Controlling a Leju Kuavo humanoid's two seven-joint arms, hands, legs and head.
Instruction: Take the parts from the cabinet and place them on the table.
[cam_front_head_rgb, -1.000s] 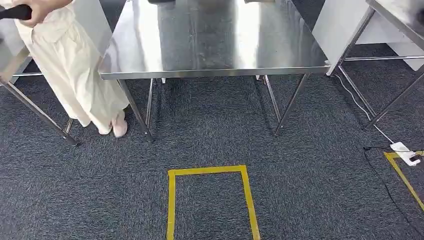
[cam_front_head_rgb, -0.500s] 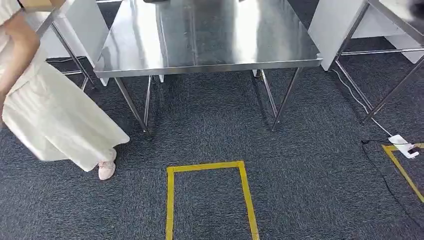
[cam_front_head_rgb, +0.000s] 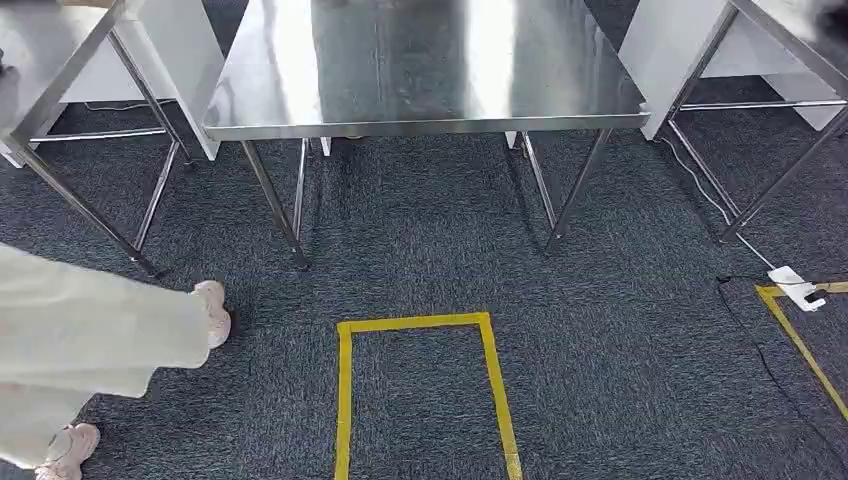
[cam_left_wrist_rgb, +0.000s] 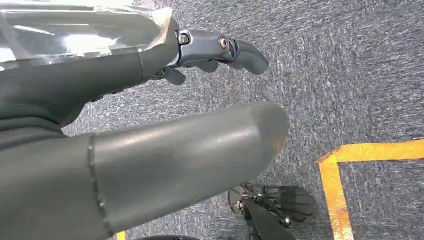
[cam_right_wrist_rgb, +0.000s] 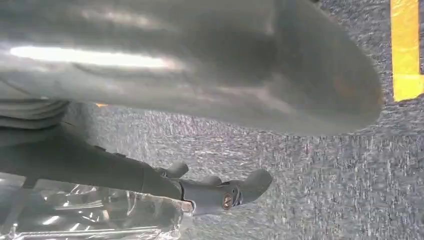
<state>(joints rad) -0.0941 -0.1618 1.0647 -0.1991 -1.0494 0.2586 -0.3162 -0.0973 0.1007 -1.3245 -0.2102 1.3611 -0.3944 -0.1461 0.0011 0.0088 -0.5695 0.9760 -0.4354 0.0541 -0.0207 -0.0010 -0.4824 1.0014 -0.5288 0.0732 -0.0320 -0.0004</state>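
While both my arms hang at my sides over the dark grey carpet (cam_front_head_rgb: 620, 330), the bare, shiny stainless-steel table (cam_front_head_rgb: 420, 70) lies straight ahead of me, beyond the yellow tape rectangle (cam_front_head_rgb: 425, 385) on the floor. My left hand (cam_left_wrist_rgb: 150, 90) and my right hand (cam_right_wrist_rgb: 165, 155) are both open and empty, with crinkled clear plastic wrapped around them. Neither arm looks nearer the table edge, which runs crosswise to me. A person in pale clothing (cam_front_head_rgb: 80, 350) stands at my left.
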